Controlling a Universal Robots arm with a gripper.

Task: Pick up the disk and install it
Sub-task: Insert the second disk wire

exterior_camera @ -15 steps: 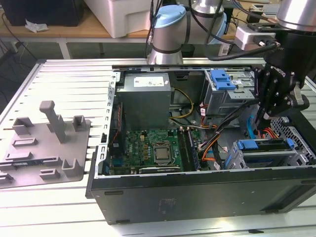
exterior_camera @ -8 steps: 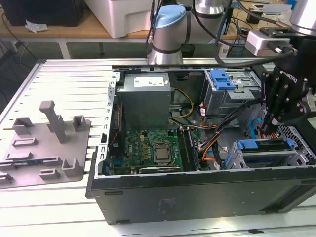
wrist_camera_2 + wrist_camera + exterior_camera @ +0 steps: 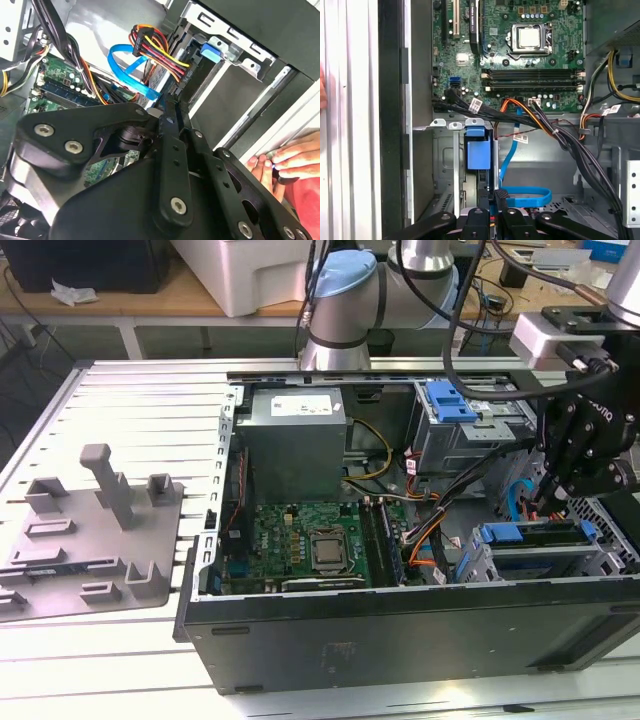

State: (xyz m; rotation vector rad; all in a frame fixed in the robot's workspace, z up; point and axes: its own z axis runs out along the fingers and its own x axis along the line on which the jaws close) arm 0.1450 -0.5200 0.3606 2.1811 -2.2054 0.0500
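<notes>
An open computer case lies on its side on a slatted metal table, the robot arm reaching in from the exterior view's right. The gripper hangs at about 3 o'clock from the processor socket, directly over the drive cage in the case's corner.

The disk stands on edge in that cage, its blue carrier showing at both ends. In the first wrist view the carrier's blue end sits in the bay beside the case wall, and the gripper has its fingers drawn narrow on the disk's upper edge – a sliver of red and orange shows between them. In the second wrist view the gripper tapers to a near-closed point just beside a flat blue data cable and a bundle of coloured power wires.

The green motherboard fills the case floor, with the grey power-supply box at 12 o'clock from the socket. A separate blue latch piece sits on the upper bay, at roughly 1 o'clock from the socket.

A person's hand rests on the outer rim of the case in the second wrist view – apart from the gripper. A grey moulded fixture lies on the table at 9 o'clock from the case, well apart from the work.
</notes>
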